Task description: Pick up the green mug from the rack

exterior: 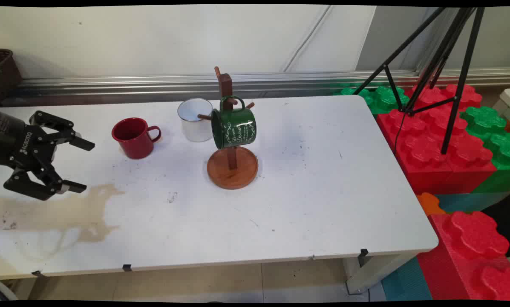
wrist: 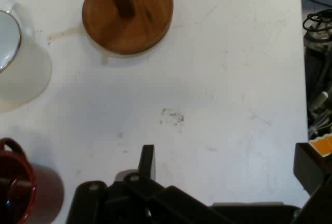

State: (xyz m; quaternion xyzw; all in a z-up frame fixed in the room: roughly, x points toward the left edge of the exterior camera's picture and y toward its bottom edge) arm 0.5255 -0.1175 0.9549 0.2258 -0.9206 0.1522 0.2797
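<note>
Red mug (exterior: 133,137) stands near, right of the wide-open, empty jaws; white mug (exterior: 195,119) beyond.

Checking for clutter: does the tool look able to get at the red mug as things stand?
Probably yes: the open tool sits beside the red mug, with only bare table between them.

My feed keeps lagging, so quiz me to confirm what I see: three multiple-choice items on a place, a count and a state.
1. Where is the green mug?
A. Hanging on the wooden stand
B. Standing on the table
C. In the claw

2. How many mugs are in view?
A. Two
B. Three
C. Four

3. How is the claw?
A. Shut on the red mug
B. Shut, empty
C. Open, empty

Key: 1 A, its handle hooks over a peg. 2 B, green, red and the white mug. 3 C, the fingers stand apart, left of the red mug.
</note>
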